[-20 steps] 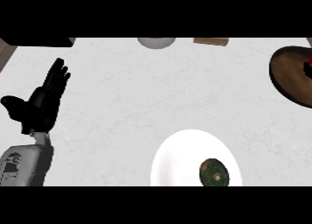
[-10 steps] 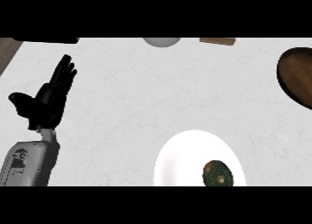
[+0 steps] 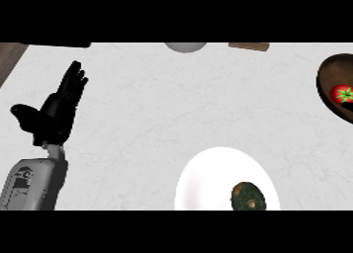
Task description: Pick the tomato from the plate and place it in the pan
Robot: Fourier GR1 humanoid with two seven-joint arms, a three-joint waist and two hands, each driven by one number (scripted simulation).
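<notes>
My left hand (image 3: pixel 53 111) rests open at the left side of the counter (image 3: pixel 164 108), fingers straight and pointing away from me, thumb out to the side, holding nothing. My right hand shows only a black fingertip at the right edge of the view, so I can say little of its fingers.

The tomato (image 3: pixel 344 93) lies in the dark brown pan (image 3: pixel 329 74) at the right edge (only part of the pan shows, the rest is cut off by the edge). The tomato is red with a green star-shaped top facing up, and it sits near the middle of the part of the pan I can see.

The white plate (image 3: pixel 208 178) is at the bottom, right of centre, well apart from the pan. On its lower right part lies a dark, greenish-brown round thing (image 3: pixel 247 196); I cannot tell what it is.

At the far edge of the counter a grey round object (image 3: pixel 185 46) and a brown block (image 3: pixel 249 46) show only in part
</notes>
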